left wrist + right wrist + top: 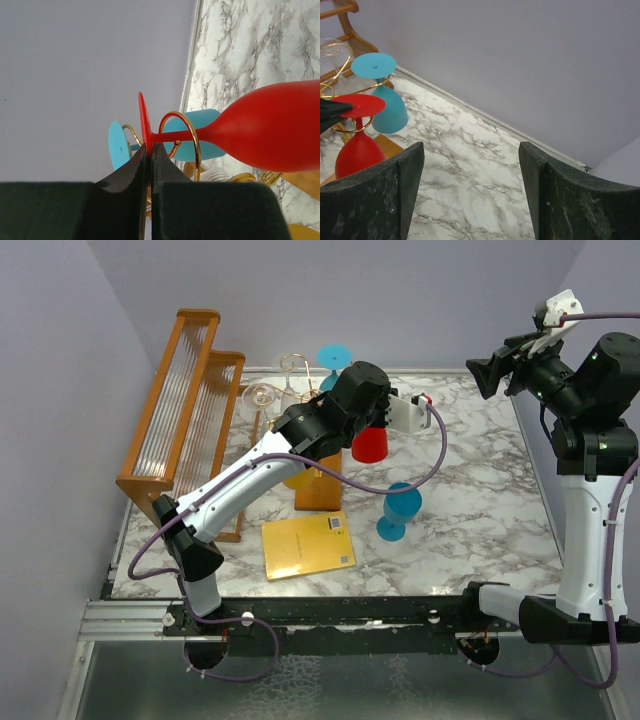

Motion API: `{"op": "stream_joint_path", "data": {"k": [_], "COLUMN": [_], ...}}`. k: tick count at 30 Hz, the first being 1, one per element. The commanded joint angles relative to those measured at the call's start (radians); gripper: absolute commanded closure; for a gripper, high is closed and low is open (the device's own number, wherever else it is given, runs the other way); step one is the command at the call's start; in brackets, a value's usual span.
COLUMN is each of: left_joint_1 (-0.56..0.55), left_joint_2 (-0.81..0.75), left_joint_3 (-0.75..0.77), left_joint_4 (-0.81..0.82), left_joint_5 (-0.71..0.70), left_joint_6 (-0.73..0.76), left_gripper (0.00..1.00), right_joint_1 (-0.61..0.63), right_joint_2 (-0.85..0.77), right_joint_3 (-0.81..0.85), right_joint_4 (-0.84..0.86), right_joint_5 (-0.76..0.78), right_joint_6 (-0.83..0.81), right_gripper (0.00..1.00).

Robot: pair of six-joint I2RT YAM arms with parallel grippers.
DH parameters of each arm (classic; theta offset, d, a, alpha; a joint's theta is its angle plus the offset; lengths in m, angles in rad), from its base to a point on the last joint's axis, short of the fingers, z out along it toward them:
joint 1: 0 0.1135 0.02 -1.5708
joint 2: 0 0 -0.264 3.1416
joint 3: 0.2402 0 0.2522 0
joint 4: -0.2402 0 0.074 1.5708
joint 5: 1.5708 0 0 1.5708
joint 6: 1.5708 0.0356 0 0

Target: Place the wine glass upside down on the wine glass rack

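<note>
Setting: white-and-grey marble-patterned worktop (480, 490), closed in by plain lavender walls.

Item 1: thin gold wire wine glass rack (194, 137) with curled loop arms, on a brown wooden base, at the back of the worktop, left of centre.

Item 2: opaque red wine glass (272, 130), upside down at the rack, foot disc uppermost, bowl hanging below. Its stem passes through one gold loop, which rings it just under the foot. The foot does not rest on the loop.

Item 3: left tool (149, 148), dark fingers pinched narrow on the rim of the red foot disc, holding the glass.

Item 4: right tool (470, 147), raised at the right side, well apart from the rack, fingers spread wide with nothing between them.

Item 5: light blue wine glass (382, 102), upside down on the rack just behind the red one.

Item 6: second light blue wine glass (399, 511), on the worktop near the middle.

Item 7: yellow square booklet (308, 545), flat near the front edge.

Item 8: large wooden two-tier frame with clear rods (185, 400), along the left wall.
</note>
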Motion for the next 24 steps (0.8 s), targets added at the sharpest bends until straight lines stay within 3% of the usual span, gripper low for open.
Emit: {"op": "stream_joint_path", "data": {"k": [1,13,24], "left_joint_1": [-0.003,-0.002,-0.002], "left_joint_2": [-0.004,-0.024,-0.049], "left_joint_3": [-0.012,-0.017,-0.021], "left_joint_4": [0.041,-0.002,-0.046], "left_joint_5": [-0.068,-0.076,-0.035], "left_joint_6": [0.007,-0.032,-0.073], "left_gripper": [0.95,0.92,0.79], "right_joint_1": [-0.01,-0.012,-0.012], "right_joint_2": [-0.014,-0.017,-0.014], "right_joint_3": [-0.004,-0.012,-0.035], "right_joint_4": [0.026,0.03,0.0], "right_joint_5": [-0.022,-0.018,0.031], "right_joint_6": [0.009,0.003,-0.045], "right_gripper": [0.24,0.24,0.23]}}
